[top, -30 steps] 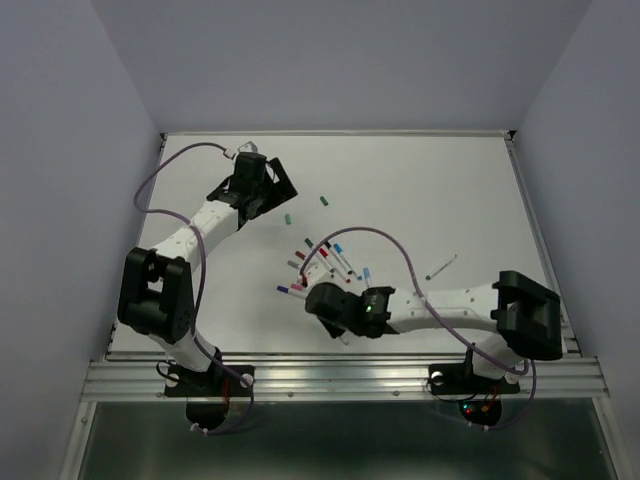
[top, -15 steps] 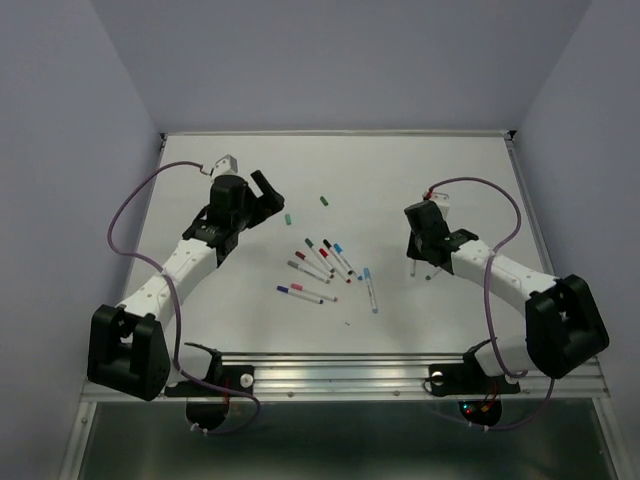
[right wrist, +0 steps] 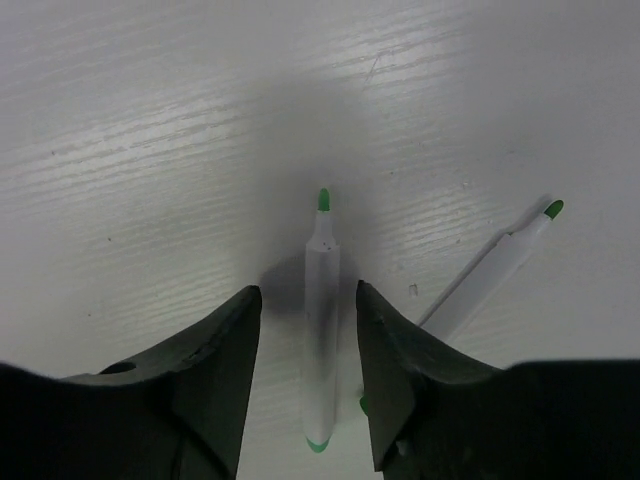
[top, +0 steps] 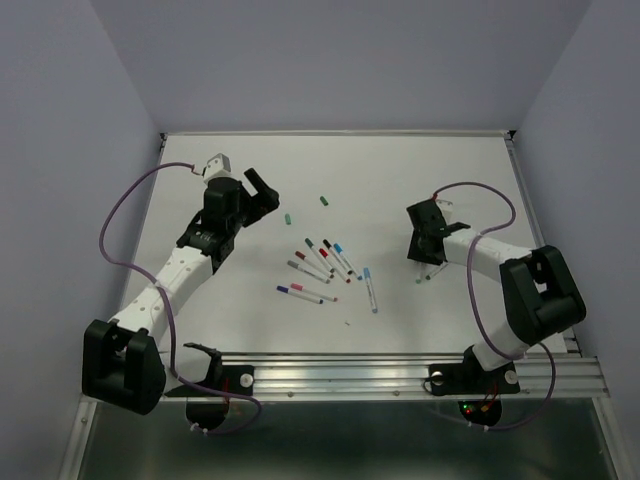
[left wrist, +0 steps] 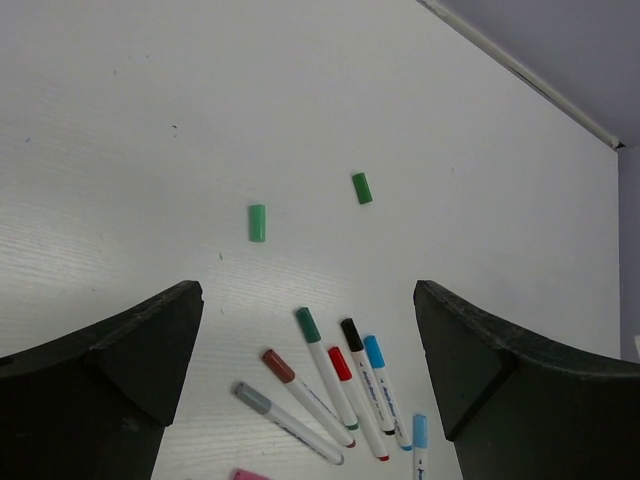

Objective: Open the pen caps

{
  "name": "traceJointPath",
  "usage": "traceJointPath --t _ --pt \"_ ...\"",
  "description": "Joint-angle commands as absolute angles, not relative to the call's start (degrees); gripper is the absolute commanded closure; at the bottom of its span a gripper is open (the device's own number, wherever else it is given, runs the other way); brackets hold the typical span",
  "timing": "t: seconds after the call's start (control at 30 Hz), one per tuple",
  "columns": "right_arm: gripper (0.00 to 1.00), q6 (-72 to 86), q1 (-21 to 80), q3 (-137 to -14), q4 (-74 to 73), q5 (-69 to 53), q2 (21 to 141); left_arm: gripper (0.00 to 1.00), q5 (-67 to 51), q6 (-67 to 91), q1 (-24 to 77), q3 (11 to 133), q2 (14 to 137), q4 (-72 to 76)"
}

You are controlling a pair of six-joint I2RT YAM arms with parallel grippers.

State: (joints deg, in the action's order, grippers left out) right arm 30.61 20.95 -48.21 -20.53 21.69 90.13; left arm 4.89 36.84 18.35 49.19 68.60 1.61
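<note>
- The left gripper (left wrist: 307, 290) is seen over the left half of the table (top: 400, 170), with its jaws spread wide and nothing between them.
- Two loose caps are found on the bare surface ahead of it. A light green cap (left wrist: 257, 222) lies to the left, and a dark green cap (left wrist: 362, 188) lies a little farther back and to the right, apart from the first.
- Nearer than these caps, a cluster of capped pens (top: 325, 262) is laid out at the middle of the table.
- Among them a green cap (left wrist: 308, 324), a black cap (left wrist: 351, 333), a blue cap (left wrist: 374, 351), a red cap (left wrist: 340, 362) and a grey cap (left wrist: 252, 397) are seen seated on their white barrels.
- The right gripper (right wrist: 306, 292) is held low over the right half of the table, well apart from the cluster.
- Its jaws are parted only narrowly, and an uncapped pen (right wrist: 321, 320) with a bare green tip is framed between them. A strip of table is visible on either side of the barrel, so no grip on it is shown.
- A second uncapped pen (right wrist: 490, 275), also green-tipped, lies slanted just to the right of the first, outside the jaws.
</note>
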Motion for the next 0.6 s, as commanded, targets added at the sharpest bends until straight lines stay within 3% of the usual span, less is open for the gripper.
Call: traceJointPath --t 0.0,0.03,0.1,0.17,0.2,0.33,0.5,0.57 --pt "0.49 31.2 20.4 -51.0 -18.8 20.8 87.2 0.01 6.1 35.3 18.4 51.2 67.8 2.3" --pt "0.39 30.2 20.4 -51.2 -18.8 19.6 84.5 0.01 6.0 35.2 18.4 51.4 67.6 2.2" --pt "0.29 27.8 20.4 -51.2 -18.8 18.6 81.3 0.01 6.1 35.0 18.4 51.5 67.3 2.2" --pt "0.06 26.1 20.4 -51.0 -18.5 16.2 77.9 0.01 6.3 34.8 18.4 51.6 66.8 2.2" --pt "0.0 24.1 20.4 -50.5 -17.8 14.8 74.5 0.01 6.4 34.9 18.4 51.7 66.6 2.2" --pt "0.0 23.0 20.4 -42.1 -4.7 -5.3 66.3 0.01 6.7 34.7 18.3 51.6 66.0 2.5" --pt "0.0 23.6 20.4 -41.3 -2.1 -12.3 64.4 0.01 6.8 34.6 18.3 51.7 65.8 2.1" --pt "0.0 22.2 25.7 -42.9 -6.7 -9.7 65.9 0.01 7.2 34.5 18.3 51.4 65.2 1.8"
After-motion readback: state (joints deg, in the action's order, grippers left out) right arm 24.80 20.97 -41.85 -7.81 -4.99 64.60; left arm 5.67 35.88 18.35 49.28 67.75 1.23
